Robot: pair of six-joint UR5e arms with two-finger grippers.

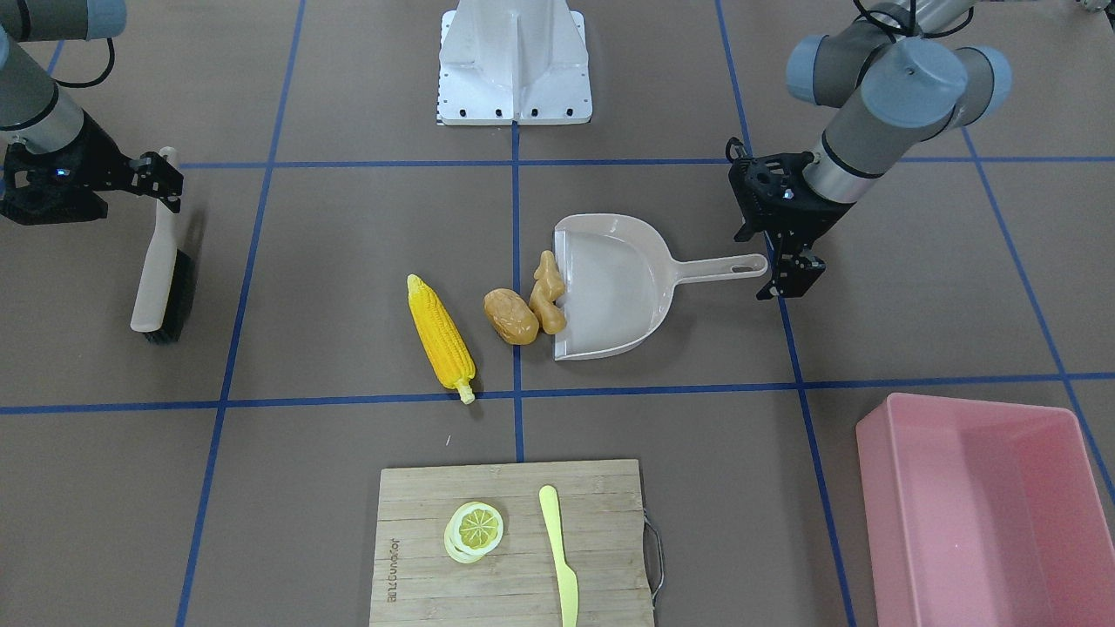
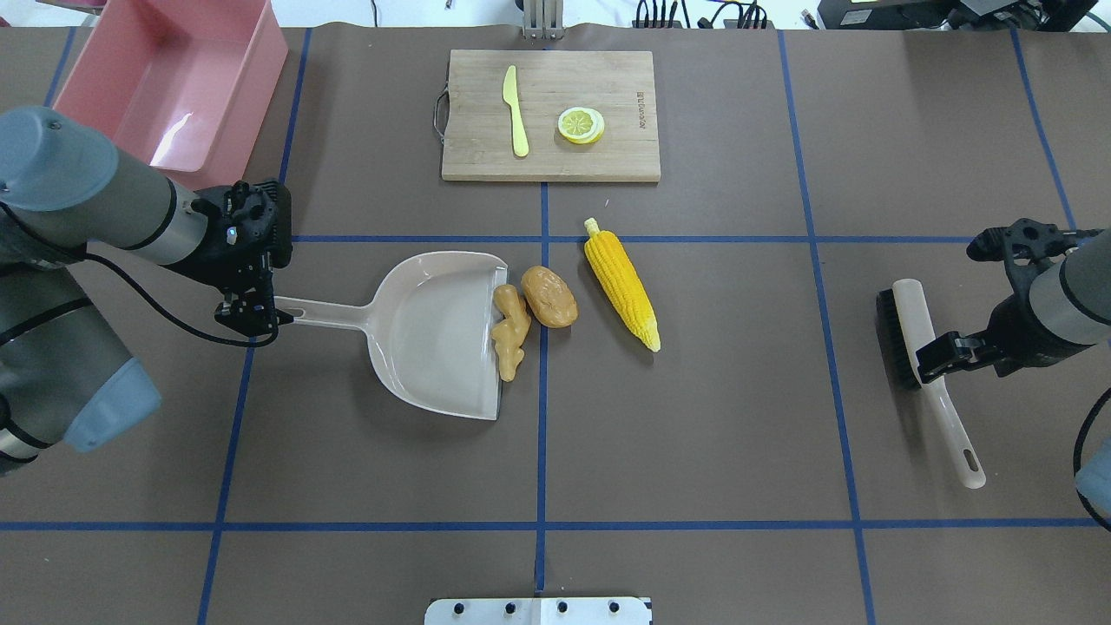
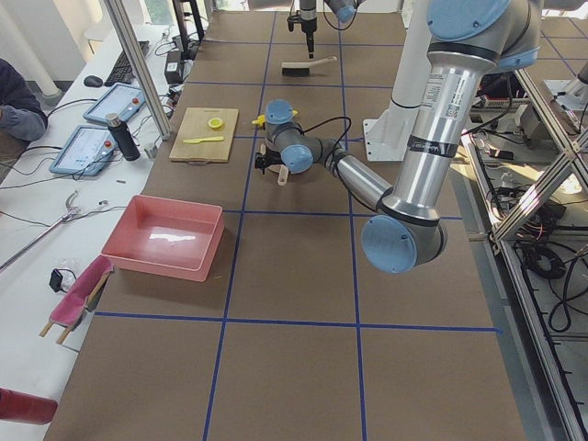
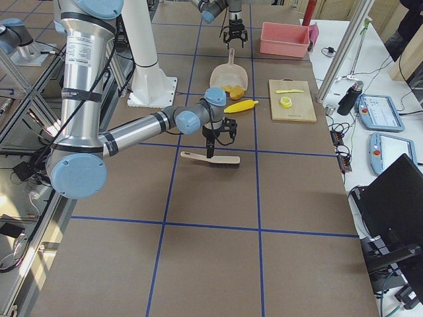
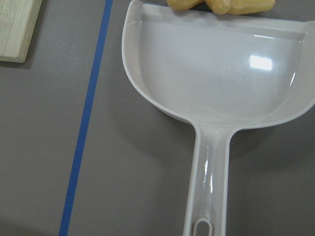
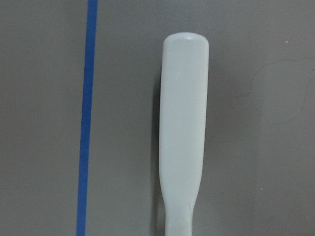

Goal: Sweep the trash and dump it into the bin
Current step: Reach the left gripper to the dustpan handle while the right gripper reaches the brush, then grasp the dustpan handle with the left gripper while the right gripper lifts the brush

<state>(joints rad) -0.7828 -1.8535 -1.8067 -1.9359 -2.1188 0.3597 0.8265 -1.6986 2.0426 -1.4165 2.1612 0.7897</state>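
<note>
The yellow corn cob (image 1: 442, 335), the brown potato lump (image 1: 511, 316) and the tan ginger piece (image 1: 545, 296) lie mid-table in a row. The ginger rests against the open lip of the beige dustpan (image 1: 614, 292); it shows at the top of the left wrist view (image 5: 221, 5). My left gripper (image 1: 791, 280) is open and empty, just above the end of the dustpan's handle (image 5: 209, 187). My right gripper (image 1: 161, 178) is open, hovering over the handle of the brush (image 1: 157, 279), which lies flat on the table (image 6: 183, 123). The pink bin (image 1: 993, 522) stands empty at the far corner on my left.
A wooden cutting board (image 1: 418, 522) with a lemon slice (image 1: 475, 529) and a pale knife (image 1: 557, 549) sits at the far middle edge. The white robot base (image 1: 514, 61) is at the near middle edge. Blue tape lines cross the brown table.
</note>
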